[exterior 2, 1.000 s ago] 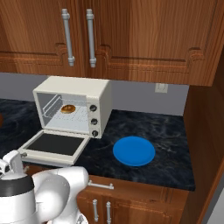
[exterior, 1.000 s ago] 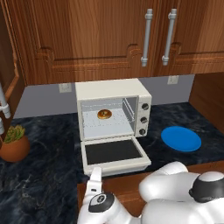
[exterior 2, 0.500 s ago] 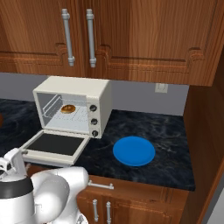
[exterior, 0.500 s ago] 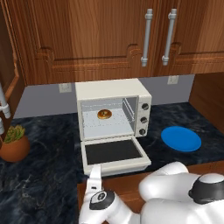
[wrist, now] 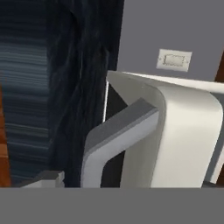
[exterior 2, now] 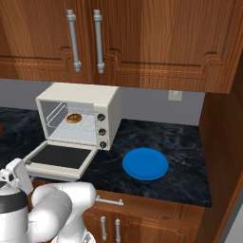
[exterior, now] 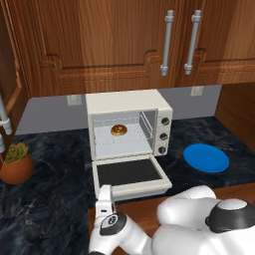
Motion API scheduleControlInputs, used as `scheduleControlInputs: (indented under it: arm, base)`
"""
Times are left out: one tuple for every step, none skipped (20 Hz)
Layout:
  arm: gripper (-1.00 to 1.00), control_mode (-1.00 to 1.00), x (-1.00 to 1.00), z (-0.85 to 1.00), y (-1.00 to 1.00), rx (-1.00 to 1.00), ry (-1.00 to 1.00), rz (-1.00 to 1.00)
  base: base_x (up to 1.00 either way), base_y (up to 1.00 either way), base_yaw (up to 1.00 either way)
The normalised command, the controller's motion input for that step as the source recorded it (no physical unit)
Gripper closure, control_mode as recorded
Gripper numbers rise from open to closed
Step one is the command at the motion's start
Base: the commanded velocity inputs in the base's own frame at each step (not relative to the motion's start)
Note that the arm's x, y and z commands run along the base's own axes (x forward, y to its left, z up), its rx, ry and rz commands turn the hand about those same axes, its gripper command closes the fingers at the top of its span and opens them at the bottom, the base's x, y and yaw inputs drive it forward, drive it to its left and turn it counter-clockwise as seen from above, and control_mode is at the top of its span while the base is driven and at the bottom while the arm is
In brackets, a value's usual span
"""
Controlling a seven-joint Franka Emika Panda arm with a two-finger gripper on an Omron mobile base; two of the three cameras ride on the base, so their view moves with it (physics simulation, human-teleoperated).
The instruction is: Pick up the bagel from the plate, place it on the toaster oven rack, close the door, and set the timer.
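Bagel (exterior: 118,130) on rack; door (exterior: 130,174) down, flat. End effector (exterior: 104,199) just below door's front-left edge, handle running crosswise; opening indiscernible, nothing held.

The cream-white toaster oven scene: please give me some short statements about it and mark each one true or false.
1. The small golden-brown bagel lies on the pale grey wire rack inside the cream-white toaster oven. True.
2. The cream-white door with the dark glass panel is closed. False: it hangs open, folded down flat in front of the cavity.
3. The flat round blue plate has nothing on it. True.
4. The blue plate sits on top of the oven. False: it lies on the dark marbled counter, beside the oven's knob side.
5. A potted green plant stands on the counter. True.
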Motion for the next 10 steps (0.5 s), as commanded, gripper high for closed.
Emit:
scheduleControlInputs:
  arm:
    - [-1.0,-1.0,0.09,0.44,0.11,-0.06,-0.13,0.0]
    - [-1.0,-1.0,0.0,0.55,0.14,-0.07,-0.17,0.0]
    - [-1.0,-1.0,0.0,0.61,0.13,-0.07,-0.2,0.0]
    - [-1.0,-1.0,0.0,0.73,0.11,-0.07,-0.23,0.0]
    - [-1.0,-1.0,0.0,0.79,0.09,-0.07,-0.24,0.0]
    - [-1.0,-1.0,0.0,0.87,0.07,-0.06,-0.25,0.0]
    - [-1.0,-1.0,0.0,0.92,0.06,-0.06,-0.25,0.0]
    - [-1.0,-1.0,0.0,1.0,0.03,-0.05,-0.26,0.0]
    - [-1.0,-1.0,0.0,1.0,0.02,-0.04,-0.26,0.0]
    - [-1.0,-1.0,0.0,1.0,0.0,-0.04,-0.26,0.0]
  base:
    - [0.0,0.0,0.0]
    - [0.0,0.0,0.0]
    - [0.0,0.0,0.0]
    - [0.0,0.0,0.0]
    - [0.0,0.0,0.0]
    - [0.0,0.0,0.0]
    - [0.0,0.0,0.0]
    - [0.0,0.0,0.0]
    - [0.0,0.0,0.0]
    - [0.0,0.0,0.0]
